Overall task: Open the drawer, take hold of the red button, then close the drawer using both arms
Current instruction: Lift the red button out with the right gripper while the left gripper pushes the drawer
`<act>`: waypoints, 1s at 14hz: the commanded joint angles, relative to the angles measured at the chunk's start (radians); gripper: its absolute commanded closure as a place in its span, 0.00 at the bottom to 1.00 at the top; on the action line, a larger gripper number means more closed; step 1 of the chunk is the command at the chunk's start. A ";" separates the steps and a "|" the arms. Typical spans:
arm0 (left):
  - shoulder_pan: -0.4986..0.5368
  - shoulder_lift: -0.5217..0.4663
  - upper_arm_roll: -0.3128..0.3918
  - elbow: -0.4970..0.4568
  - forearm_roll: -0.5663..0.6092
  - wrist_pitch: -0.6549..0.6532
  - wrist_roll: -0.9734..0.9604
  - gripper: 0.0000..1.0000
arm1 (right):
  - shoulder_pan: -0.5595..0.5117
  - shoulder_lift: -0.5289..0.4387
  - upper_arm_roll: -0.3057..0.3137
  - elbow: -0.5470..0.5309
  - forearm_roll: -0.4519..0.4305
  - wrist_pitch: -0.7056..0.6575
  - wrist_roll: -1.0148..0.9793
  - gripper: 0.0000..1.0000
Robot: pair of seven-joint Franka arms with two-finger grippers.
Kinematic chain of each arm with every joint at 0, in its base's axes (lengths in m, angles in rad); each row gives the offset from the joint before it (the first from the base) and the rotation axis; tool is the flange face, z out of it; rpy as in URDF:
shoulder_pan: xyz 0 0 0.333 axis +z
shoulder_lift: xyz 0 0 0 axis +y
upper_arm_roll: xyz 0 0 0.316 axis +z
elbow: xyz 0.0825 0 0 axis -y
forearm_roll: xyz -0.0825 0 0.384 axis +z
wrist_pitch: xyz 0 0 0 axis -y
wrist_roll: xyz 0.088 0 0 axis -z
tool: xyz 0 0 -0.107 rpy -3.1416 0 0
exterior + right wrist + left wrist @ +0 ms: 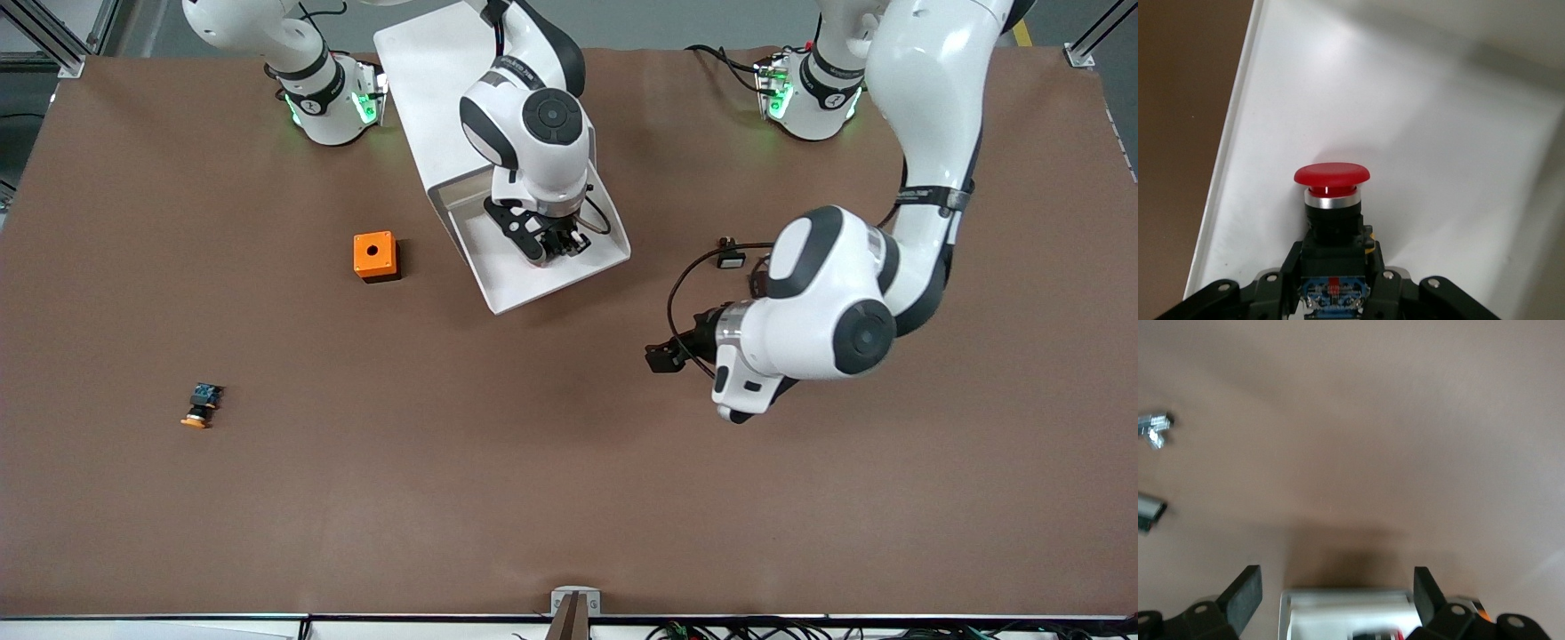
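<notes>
You see right gripper [562,242] clamping the button [1332,200] inside the drawer [511,280], near its rim | left gripper [1338,593] spread wide over bare table [533,462].

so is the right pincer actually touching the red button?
Touching. Right wrist view: the right pincer has its fingers closed against the blue rear block of the red button, inside the open drawer.
</notes>
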 commanded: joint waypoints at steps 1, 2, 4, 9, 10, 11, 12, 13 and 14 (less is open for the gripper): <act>-0.038 -0.074 0.002 -0.151 0.092 0.106 0.010 0.00 | 0.002 -0.012 -0.013 0.010 0.003 -0.016 -0.006 1.00; -0.054 -0.071 0.002 -0.159 0.126 0.110 0.007 0.00 | -0.009 -0.017 -0.016 0.025 0.003 -0.024 -0.017 1.00; -0.080 -0.067 0.002 -0.192 0.208 0.145 0.001 0.00 | -0.050 -0.020 -0.014 0.090 0.007 -0.090 -0.075 1.00; -0.109 -0.047 0.002 -0.233 0.287 0.206 -0.151 0.00 | -0.229 -0.052 -0.016 0.168 0.007 -0.254 -0.450 1.00; -0.118 -0.047 0.002 -0.233 0.293 0.206 -0.180 0.00 | -0.268 -0.063 -0.016 0.158 0.007 -0.274 -0.527 1.00; -0.123 -0.045 0.002 -0.231 0.293 0.206 -0.214 0.00 | -0.314 -0.069 -0.018 0.142 0.005 -0.286 -0.620 1.00; -0.135 -0.041 0.002 -0.229 0.293 0.208 -0.241 0.00 | -0.361 -0.078 -0.018 0.118 0.005 -0.283 -0.705 1.00; -0.146 -0.036 0.002 -0.228 0.293 0.206 -0.260 0.00 | -0.415 -0.086 -0.018 0.098 0.005 -0.279 -0.801 1.00; -0.158 -0.036 0.001 -0.226 0.293 0.206 -0.278 0.00 | -0.465 -0.086 -0.019 0.087 0.003 -0.277 -0.897 1.00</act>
